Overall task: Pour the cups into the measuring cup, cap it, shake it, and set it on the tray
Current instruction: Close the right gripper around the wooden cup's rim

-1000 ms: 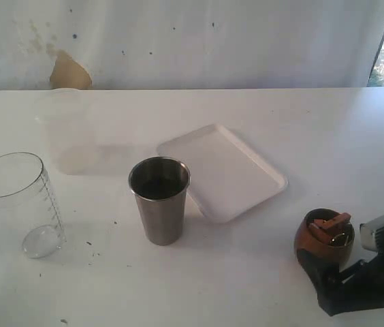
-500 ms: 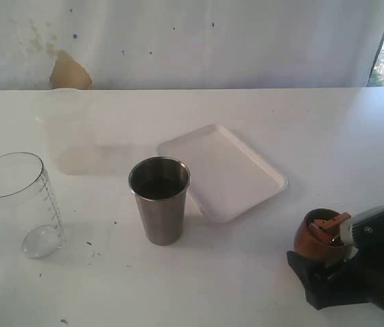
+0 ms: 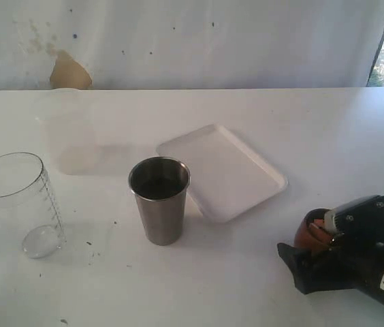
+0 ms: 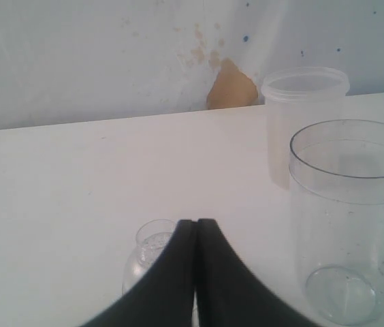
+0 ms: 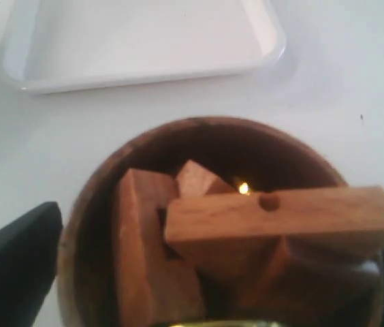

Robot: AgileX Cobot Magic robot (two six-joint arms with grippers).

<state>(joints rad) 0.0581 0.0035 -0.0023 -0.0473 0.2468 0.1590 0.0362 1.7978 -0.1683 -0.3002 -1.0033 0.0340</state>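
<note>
Near the tray (image 3: 233, 167), the stiff, smooth-bellied wood cup (image 5: 260, 153), full of loose blocks (image 5: 280, 218), sits between the right gripper's (image 5: 222, 228) spread jaws, seemingly untouched; clamp its widest belly, upright.

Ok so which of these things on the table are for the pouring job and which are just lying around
For the job: steel tumbler, wooden cup, measuring cup, tray.
Just lying about: frosted plastic tub.

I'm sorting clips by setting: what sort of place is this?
Probably a makeshift test bench: a plain white table, a stained white backdrop behind it, and props like the measuring cup and tray.
</note>
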